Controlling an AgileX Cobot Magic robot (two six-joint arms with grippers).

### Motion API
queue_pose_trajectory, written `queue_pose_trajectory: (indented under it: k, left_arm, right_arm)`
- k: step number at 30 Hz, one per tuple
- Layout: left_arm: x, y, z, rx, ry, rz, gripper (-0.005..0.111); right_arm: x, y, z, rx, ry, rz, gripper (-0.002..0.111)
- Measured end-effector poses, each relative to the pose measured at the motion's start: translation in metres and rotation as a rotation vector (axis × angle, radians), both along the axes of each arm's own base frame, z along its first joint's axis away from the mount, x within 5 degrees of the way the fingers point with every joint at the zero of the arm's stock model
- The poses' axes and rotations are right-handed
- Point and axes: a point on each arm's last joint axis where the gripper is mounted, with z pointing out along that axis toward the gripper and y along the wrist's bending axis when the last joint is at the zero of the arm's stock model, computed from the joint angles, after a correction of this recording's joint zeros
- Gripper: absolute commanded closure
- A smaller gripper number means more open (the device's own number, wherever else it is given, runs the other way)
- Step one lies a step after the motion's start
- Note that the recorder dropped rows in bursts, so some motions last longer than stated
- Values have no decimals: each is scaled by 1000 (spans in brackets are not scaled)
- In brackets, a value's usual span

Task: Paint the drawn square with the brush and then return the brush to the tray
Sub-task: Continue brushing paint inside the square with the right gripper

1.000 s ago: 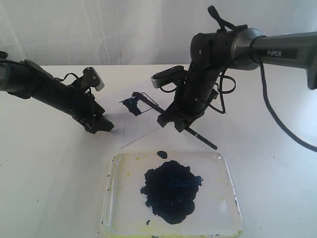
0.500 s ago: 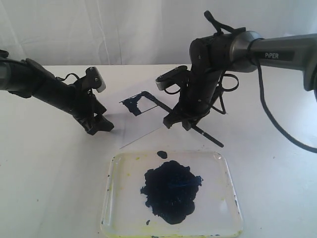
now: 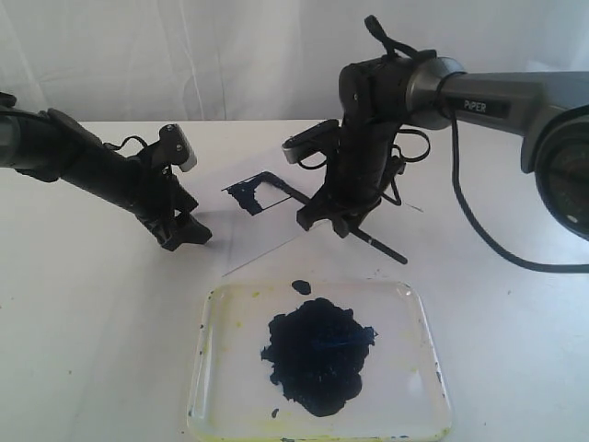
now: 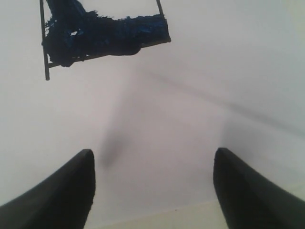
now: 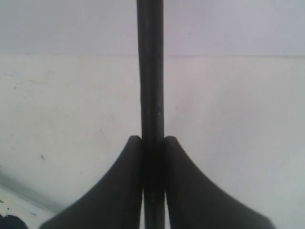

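A white tabletop (image 3: 83, 359) fills most of the frame, with a wrinkled white cloth backdrop (image 3: 184, 55) across the top. A white paper sheet (image 3: 253, 235) lies flat at the centre. In the lower middle sits a big dark blue-black paint blob (image 3: 317, 354), with a small separate dab (image 3: 301, 286) just above it.

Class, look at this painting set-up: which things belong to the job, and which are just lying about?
Belong to the job:
brush, gripped by the right gripper
drawn square, partly painted
tray with its paint blob
paper sheet

Just there:
left gripper, open and empty
table
white curtain behind
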Motion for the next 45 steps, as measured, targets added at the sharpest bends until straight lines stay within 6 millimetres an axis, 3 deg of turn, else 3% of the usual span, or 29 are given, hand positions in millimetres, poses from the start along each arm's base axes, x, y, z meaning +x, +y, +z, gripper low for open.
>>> queue_pose_trajectory:
  k: [20,34,45]
  left_arm:
    - [0,0,0,-1,1,-1,34]
    - [0,0,0,-5,10,10,34]
    - [0,0,0,-6,11,11,34]
  right_arm:
    - [-8,-4,-3,-50,112,-17,108]
    - [-15,-7,6,-71,156,-21,108]
    - [0,-2,8,-1,4,-97,108]
